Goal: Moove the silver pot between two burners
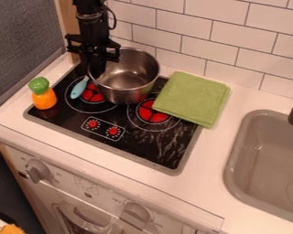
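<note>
The black gripper [97,67] hangs down at the left rim of the silver pot [127,75], overlapping that rim in the view. The pot is upright and empty at the back of the black stove top. Its base lies around the gap between the left burner [93,93] and the right burner [153,113], which both show in front of it. Whether the gripper holds the rim cannot be made out.
A light blue spoon [80,87] lies by the left burner. An orange and green toy [44,97] stands at the stove's left edge. A folded green cloth [193,98] overlaps the right back corner. The grey sink [265,160] is further right; a tiled wall rises behind.
</note>
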Motion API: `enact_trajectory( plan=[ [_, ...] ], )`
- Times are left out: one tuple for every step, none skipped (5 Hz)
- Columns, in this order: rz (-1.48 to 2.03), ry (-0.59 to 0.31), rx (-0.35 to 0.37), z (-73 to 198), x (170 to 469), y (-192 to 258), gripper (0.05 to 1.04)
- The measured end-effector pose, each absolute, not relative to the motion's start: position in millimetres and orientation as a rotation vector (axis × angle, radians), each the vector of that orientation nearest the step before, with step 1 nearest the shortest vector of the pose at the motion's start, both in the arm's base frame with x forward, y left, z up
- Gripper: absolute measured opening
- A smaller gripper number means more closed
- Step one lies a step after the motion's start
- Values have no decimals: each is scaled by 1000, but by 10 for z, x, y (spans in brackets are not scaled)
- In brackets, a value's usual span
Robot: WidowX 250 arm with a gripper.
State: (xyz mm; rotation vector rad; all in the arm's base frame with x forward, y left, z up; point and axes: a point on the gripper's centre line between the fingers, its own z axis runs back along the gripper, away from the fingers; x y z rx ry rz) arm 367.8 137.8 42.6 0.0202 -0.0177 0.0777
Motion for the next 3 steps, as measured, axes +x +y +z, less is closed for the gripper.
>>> enact_trajectory(
  plan=[
    [37,-140,97,853,3687,1398,584],
    [-11,-225,118,1135,3613,1327,881],
    [-34,-195,84,1154,3553,1271,1009]
  ],
)
